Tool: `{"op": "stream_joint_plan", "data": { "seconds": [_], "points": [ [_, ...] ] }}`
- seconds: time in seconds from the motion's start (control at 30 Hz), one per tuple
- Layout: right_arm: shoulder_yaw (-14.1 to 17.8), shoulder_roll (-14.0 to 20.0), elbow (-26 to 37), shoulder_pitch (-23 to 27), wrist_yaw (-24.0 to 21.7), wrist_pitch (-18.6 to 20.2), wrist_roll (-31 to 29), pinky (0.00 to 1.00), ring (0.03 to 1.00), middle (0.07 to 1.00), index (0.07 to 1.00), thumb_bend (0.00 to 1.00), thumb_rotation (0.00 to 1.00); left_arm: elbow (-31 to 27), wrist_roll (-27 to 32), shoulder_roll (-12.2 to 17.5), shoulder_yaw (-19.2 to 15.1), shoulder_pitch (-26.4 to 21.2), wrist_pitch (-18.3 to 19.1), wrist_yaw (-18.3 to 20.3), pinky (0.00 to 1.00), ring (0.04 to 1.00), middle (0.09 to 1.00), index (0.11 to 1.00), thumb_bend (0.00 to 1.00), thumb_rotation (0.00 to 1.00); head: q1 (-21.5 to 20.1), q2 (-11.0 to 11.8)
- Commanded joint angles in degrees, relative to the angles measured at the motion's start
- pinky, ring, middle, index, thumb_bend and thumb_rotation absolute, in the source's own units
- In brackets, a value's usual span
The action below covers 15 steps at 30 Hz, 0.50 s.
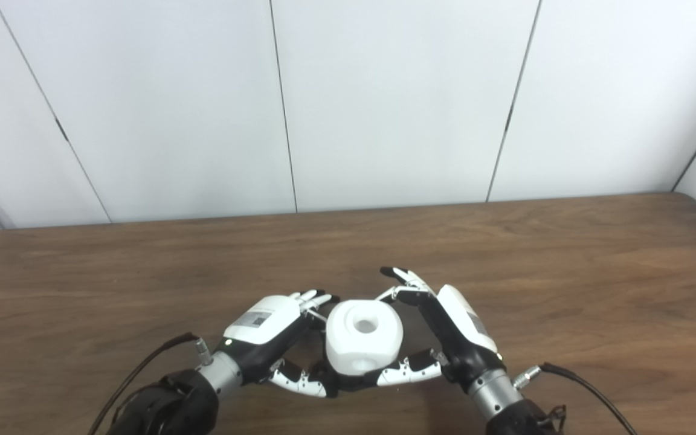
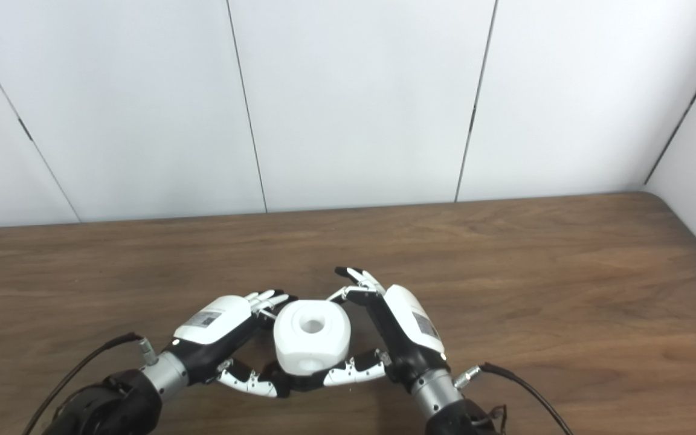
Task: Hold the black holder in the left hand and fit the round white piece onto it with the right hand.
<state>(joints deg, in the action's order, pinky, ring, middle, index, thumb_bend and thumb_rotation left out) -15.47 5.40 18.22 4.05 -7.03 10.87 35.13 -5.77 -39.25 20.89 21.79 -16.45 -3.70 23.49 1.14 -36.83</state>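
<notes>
Between the two robot hands, low in the middle of both views, sits the round white piece (image 1: 363, 341), a chunky rounded block with a circular hole in its top face and a second round recess on the side facing the camera. The left robot hand (image 1: 272, 338) comes in from the left and cups the piece's left side, its thumb curling under the near edge and its fingers (image 1: 315, 297) reaching around the far edge. The right robot hand (image 1: 444, 335) mirrors it on the right: its thumb lies along the near lower edge of the piece, its fingers (image 1: 405, 281) arch over the far right corner, and one finger points up and away without touching. Both hands appear to press against the white piece, gripping it together.

The black holder cannot be made out clearly; a dark patch under the piece, near the left thumb, may be it or only shadow and the fingers' black parts.

On the back of the left hand is a small grey label (image 1: 257, 318) with a printed square pattern, too blurred to read. The back of the right hand carries a similar label (image 2: 425, 325), equally unreadable.

Beneath the hands lies the brown wooden desk (image 1: 565, 272), and behind it a wall of white panels (image 1: 384, 103). Black cables (image 1: 589, 393) trail from both wrists.
</notes>
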Motion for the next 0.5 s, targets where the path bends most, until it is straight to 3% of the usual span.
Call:
{"op": "stream_joint_plan", "data": {
  "seconds": [0.0,0.47],
  "points": [
    [-0.03,0.35,0.52,0.90,0.83,-1.71,0.49,0.79,0.948,0.912,0.480,0.51,0.13,-1.84,-0.52,-0.06,0.16,-1.46,-0.24,0.06,1.00,1.000,0.960,0.480,0.52,0.05,0.00,-0.04],
    [-1.18,2.01,1.11,0.85,0.11,-1.54,1.69,0.84,0.948,0.910,0.480,0.51,0.13,-1.93,-1.16,-0.89,0.40,-1.33,0.41,0.10,1.00,1.000,0.964,0.481,0.52,0.05,0.58,-0.32]
  ]
}}
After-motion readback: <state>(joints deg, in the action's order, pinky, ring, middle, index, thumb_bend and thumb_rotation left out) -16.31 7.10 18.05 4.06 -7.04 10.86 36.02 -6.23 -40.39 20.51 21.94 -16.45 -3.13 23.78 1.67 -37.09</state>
